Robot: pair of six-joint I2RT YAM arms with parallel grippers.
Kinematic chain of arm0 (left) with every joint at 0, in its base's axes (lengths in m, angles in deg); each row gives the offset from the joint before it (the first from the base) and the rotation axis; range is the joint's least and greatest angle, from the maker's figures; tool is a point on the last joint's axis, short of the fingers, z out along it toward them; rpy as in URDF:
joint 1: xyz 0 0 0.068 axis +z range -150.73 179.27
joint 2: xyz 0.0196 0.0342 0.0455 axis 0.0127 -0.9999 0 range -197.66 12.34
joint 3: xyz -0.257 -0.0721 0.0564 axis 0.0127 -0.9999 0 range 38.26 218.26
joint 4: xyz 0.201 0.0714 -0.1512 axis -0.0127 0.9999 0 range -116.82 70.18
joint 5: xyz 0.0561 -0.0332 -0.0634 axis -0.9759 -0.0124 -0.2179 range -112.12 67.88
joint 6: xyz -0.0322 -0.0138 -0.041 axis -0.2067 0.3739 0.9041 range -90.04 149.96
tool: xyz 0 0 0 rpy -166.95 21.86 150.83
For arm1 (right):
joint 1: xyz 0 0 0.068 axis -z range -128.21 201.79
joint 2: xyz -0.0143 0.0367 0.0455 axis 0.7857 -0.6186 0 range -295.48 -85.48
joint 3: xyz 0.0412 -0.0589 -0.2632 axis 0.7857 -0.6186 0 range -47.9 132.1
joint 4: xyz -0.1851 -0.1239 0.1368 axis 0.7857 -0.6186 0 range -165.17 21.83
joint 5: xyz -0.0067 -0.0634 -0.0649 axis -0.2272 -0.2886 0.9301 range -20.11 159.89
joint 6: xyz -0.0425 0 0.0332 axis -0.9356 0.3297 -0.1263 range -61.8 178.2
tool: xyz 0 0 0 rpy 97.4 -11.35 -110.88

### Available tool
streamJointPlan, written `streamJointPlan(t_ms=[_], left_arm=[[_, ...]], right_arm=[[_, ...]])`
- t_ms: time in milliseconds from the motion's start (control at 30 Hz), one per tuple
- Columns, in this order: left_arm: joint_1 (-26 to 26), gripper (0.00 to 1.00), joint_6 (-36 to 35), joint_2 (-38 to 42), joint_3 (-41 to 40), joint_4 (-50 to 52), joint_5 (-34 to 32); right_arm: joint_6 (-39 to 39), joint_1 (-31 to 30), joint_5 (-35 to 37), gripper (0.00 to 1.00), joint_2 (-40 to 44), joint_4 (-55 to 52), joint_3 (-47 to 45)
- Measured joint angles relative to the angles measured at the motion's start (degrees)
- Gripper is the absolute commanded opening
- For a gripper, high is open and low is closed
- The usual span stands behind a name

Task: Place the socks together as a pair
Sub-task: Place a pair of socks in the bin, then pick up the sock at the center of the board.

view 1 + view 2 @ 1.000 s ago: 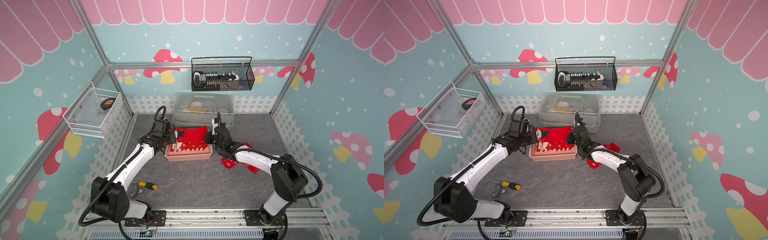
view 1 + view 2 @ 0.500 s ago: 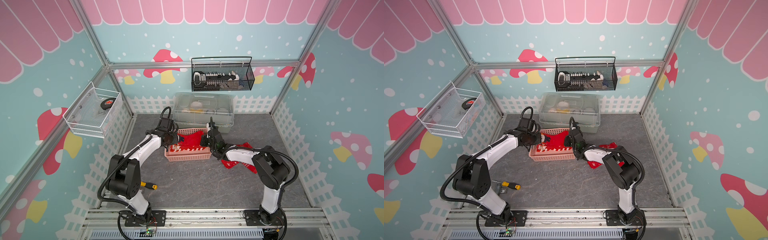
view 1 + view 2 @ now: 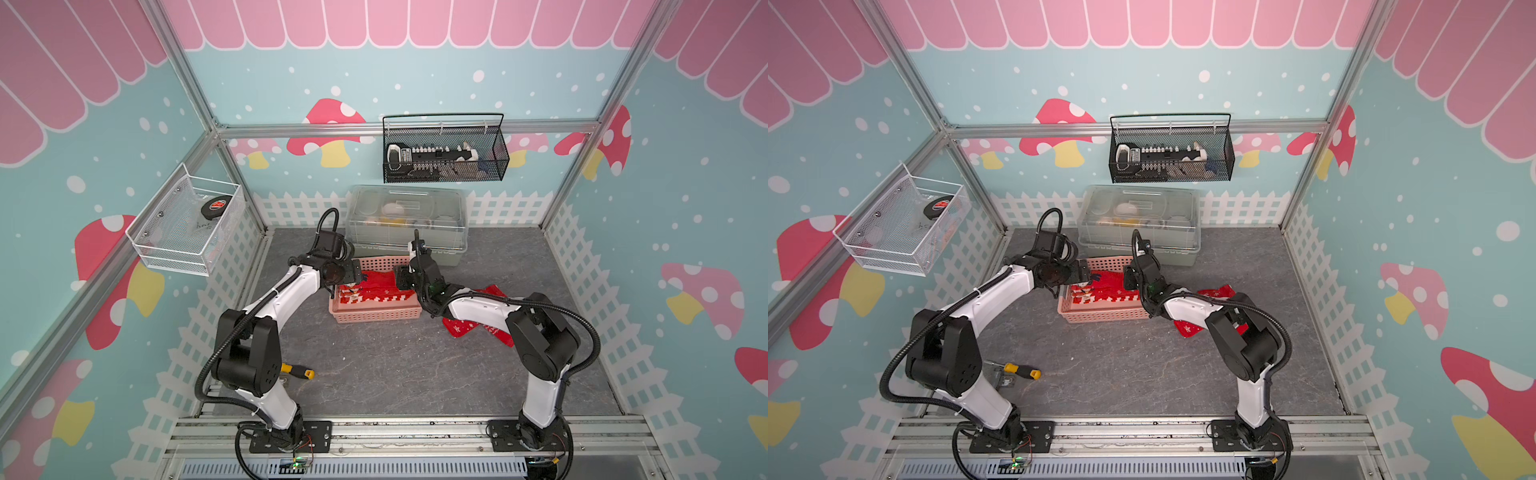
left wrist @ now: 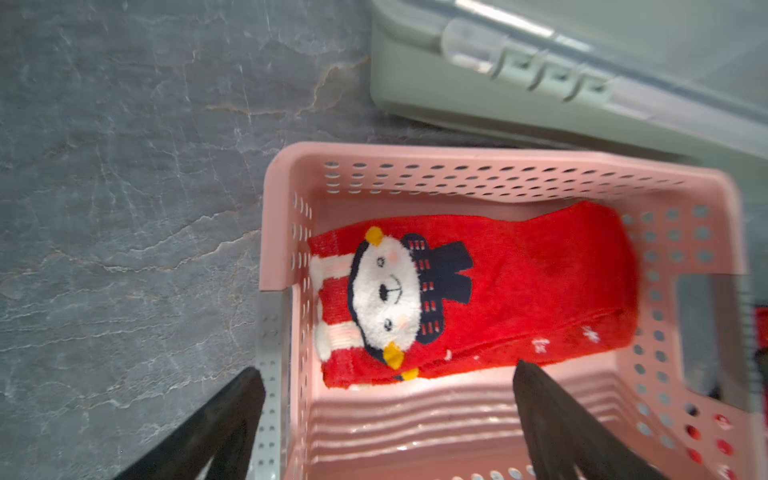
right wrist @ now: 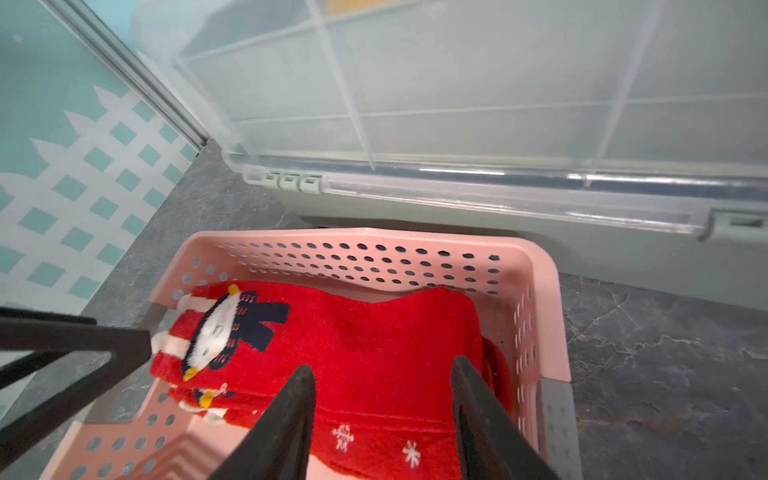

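Presently the left gripper (image 4: 388, 370) is seen spread wide and empty, one finger outside the pink basket (image 4: 457, 156) at its short end wall, one inside. The face-cuff sock (image 4: 498, 291) is laid flat on the basket floor: cuff at that wall, long axis along the basket's length, toe toward the opposite short wall. Over the toe end the right gripper (image 5: 382, 374) is held, jaws partly parted, nothing pinched. A second sock (image 5: 199, 401) is noted beneath. Cuff is judged nearer the left arm, toe nearer the right. On the desk (image 3: 395, 365), further socks (image 3: 461, 326) are seen just beside the basket's right end.
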Motion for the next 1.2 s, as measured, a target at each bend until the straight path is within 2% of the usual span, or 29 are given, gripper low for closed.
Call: streamJointPlan(t_ms=[233,367,533,633,733,933,1033,1200], left_arm=[[0.0,0.94,1.09,13.7,-3.87,-4.04,1.44],[-0.09,0.9,2.47,23.67,-10.14,-5.68,-0.11],[-2.36,0.84,6.75,32.54,-19.1,-5.38,2.38],[-7.63,0.83,10.71,37.24,-25.7,-4.66,3.39],[-16.22,0.82,15.06,42.16,-31.54,-3.78,2.6],[-29.86,0.79,24.41,51.17,-40.09,-4.7,-1.7],[-34.03,0.77,28.68,52.89,-43.98,-5.42,-4.37],[-37.27,0.76,32.76,52.94,-47.45,-6.1,-6.29]], right_arm=[[-1.9,-1.53,1.01,0.5,17.92,-0.02,-7.85],[-2.58,-1.27,3.04,0.49,24.79,-3.34,-10.78],[-2.25,-0.79,5.66,0.54,33.46,-8.9,-16.11],[-0.02,0.85,5.07,0.55,38.93,-10.51,-20.83],[2.56,2.1,4.74,0.55,43.08,-12.09,-25.51],[6.54,2.6,3.76,0.54,45.64,-15.15,-33.62],[6.67,3.21,2.23,0.52,44.81,-16.61,-36.39],[4.33,4.09,-1.31,0.46,38.82,-17.49,-36.54]])
